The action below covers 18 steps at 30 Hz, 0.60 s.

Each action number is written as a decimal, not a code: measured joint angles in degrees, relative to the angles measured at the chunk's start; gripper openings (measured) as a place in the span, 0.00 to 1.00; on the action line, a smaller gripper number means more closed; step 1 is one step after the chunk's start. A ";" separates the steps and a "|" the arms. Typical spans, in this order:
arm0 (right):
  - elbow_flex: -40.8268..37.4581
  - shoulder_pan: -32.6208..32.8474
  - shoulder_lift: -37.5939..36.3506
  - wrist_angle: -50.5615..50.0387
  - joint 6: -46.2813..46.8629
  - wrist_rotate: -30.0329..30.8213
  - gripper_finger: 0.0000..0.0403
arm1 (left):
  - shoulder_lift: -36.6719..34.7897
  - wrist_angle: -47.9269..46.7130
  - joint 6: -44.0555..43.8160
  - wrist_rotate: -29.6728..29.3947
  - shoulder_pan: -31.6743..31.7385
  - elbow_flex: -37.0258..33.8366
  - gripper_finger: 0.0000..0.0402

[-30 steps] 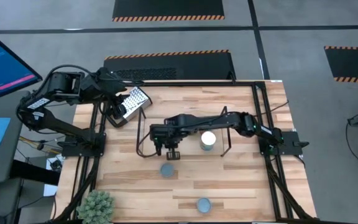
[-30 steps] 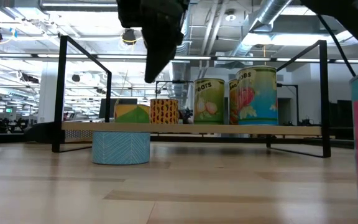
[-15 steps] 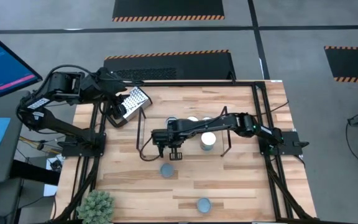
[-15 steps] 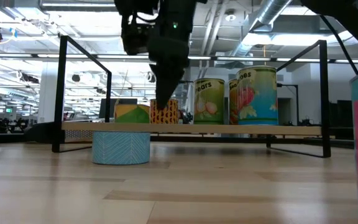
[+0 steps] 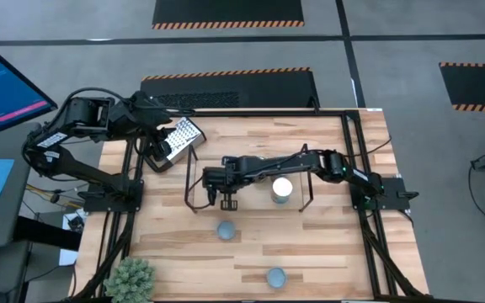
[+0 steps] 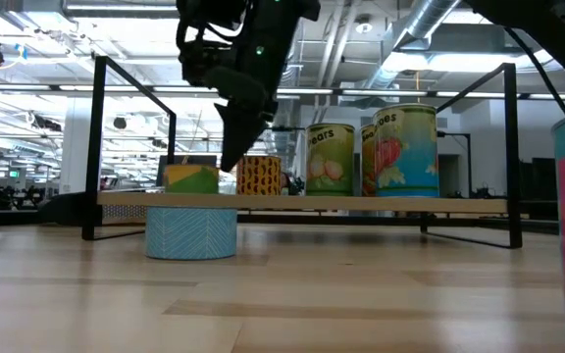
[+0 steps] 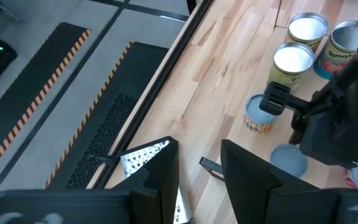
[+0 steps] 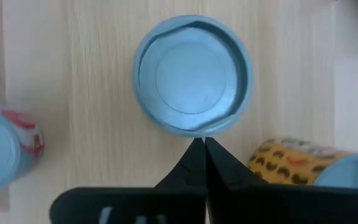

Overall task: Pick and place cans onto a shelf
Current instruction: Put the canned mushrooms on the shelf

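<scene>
While overhead hides them, the wrist view shows the right gripper's (image 8: 201, 149) fingers together above a blue can (image 8: 191, 74).

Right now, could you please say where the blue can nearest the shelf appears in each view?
High: blue can, below centre.
Low: left of centre, on the table.
Left wrist: right edge, partly behind the right arm.
Right wrist: left edge.
Landmark: orange-spotted can, hidden in high view.

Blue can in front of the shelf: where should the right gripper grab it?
Across its round side wall, from straight above. The blue can stands upright and low, lid up. The right gripper is shut, so it should probably open first.
</scene>
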 joint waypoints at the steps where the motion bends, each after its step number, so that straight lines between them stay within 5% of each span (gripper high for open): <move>1: 0.00 -0.13 0.00 0.71 0.02 0.00 0.01 | 0.00 0.00 -0.04 0.00 0.00 0.00 0.27; 10: 0.11 -1.20 -0.13 7.10 4.26 0.79 0.04 | 0.00 0.03 -0.29 -0.01 -0.01 0.00 0.27; 18: 7.11 -1.11 -8.65 -2.64 4.61 0.96 0.04 | -0.02 0.04 1.36 0.33 0.00 0.00 0.27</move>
